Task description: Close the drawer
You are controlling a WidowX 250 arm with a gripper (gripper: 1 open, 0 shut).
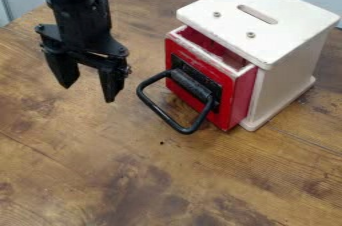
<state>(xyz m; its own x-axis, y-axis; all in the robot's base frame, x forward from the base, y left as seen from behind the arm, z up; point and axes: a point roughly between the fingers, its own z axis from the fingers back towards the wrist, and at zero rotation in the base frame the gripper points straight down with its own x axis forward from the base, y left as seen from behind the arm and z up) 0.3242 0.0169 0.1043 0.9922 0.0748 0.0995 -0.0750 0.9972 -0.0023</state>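
**Open gripper waits beside a part-open drawer**

We see 1 arm over a wooden table (80, 170). Its gripper (86, 78) points straight down, its 2 black fingers (112, 82) spread wide with nothing between them. It hangs to the left of the handle (171, 102), near it but apart, and no finger touches the loop. We judge it is placed there so that a push toward the box can meet the drawer's front; open fingers suit a push, since no grasp is needed to shut it.

The drawer (214, 80) sits in the lower left face of the white box (261, 40), right of centre on the table. It is pulled out a little way: its red front stands proud of the box, and a gap shows along its top edge. A black block on the front carries the wire loop, which lies low toward the table.

The drawer's front faces lower left in the picture, toward the gripper. Its sliding axis runs from lower left to upper right, into the box, so we judge that closing calls for a push along that line.
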